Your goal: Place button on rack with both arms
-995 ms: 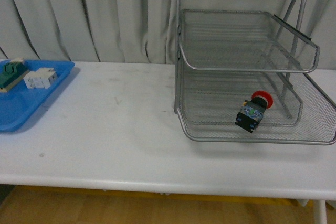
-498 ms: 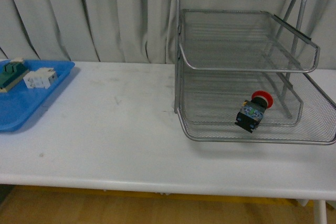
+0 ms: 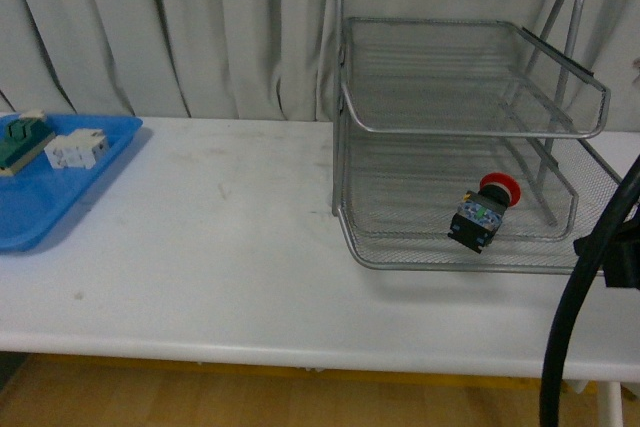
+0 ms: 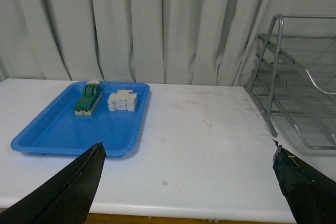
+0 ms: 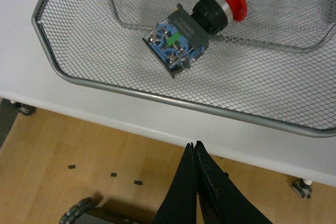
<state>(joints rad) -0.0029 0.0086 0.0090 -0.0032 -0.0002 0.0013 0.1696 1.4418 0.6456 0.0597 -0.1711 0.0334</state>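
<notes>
The button [image 3: 483,212], red cap on a black and blue-green body, lies tilted in the bottom tier of the silver wire-mesh rack [image 3: 350,97]. The right wrist view shows it [image 5: 193,30] on the mesh, well clear of my right gripper [image 5: 192,145], which is shut and empty beyond the table's front edge. Part of the right arm and its cable [image 3: 590,277] shows at the front view's right edge. My left gripper [image 4: 189,153] is open and empty above the table's front edge, facing the table between tray and rack [image 4: 273,77].
A flat blue tray [image 3: 60,197] at the left holds a green terminal block [image 3: 20,142] and a white block [image 3: 77,150]. The white table [image 3: 220,247] runs between tray and rack. Grey curtains hang behind. Wooden floor lies below the front edge.
The right arm's black cable and part of its body have come into the front view at the right edge. The button and rack have not moved.
</notes>
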